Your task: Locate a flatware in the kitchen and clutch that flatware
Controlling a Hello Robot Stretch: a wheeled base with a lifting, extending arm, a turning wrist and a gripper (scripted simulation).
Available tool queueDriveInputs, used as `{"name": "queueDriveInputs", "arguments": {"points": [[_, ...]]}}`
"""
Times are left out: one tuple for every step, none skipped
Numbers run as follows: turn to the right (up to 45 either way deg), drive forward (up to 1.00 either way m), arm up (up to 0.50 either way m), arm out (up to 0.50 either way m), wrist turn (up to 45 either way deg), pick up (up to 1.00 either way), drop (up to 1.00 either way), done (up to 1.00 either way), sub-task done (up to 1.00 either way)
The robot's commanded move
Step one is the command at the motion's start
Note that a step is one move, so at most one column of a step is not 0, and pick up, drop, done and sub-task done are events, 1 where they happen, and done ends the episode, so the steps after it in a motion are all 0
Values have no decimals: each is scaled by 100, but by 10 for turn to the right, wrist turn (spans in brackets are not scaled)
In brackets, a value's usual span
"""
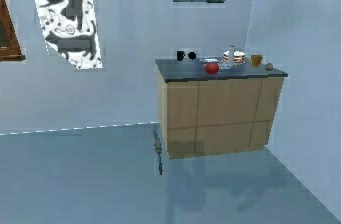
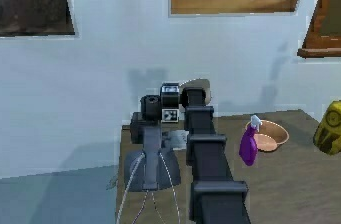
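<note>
Looking ahead, we record a tan wooden cabinet with a dark slab top (image 1: 218, 112) against the pale far wall, right of centre. On its top sit a red round object (image 1: 212, 68), dark mugs (image 1: 185, 56) to its left and a brown cup (image 1: 257, 61) to its right. A thin grey elongated piece (image 1: 158, 150), possibly the flatware though too small to confirm, shows on the blue-grey floor just beside the cabinet's near left corner.

In the arm side view, the dark square-bar arm (image 2: 213, 170) reaches towards the far wall. Its gripper (image 2: 146, 108) sits above a grey wire-legged object (image 2: 150, 165), and we cannot tell whether it holds anything. To the right, a brown wooden tabletop (image 2: 298, 175) carries a purple spray bottle (image 2: 249, 140) with a shallow tan bowl (image 2: 272, 137) just beside it. A yellow handled vessel (image 2: 340, 122) shows at the right edge.
</note>
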Motion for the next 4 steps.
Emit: {"name": "queueDriveInputs", "arguments": {"points": [[0, 0, 0, 0, 450, 0, 0, 0, 0], [0, 0, 0, 0, 450, 0, 0, 0, 0], [0, 0, 0, 0, 450, 0, 0, 0, 0], [0, 0, 0, 0, 90, 0, 0, 0, 0]]}}
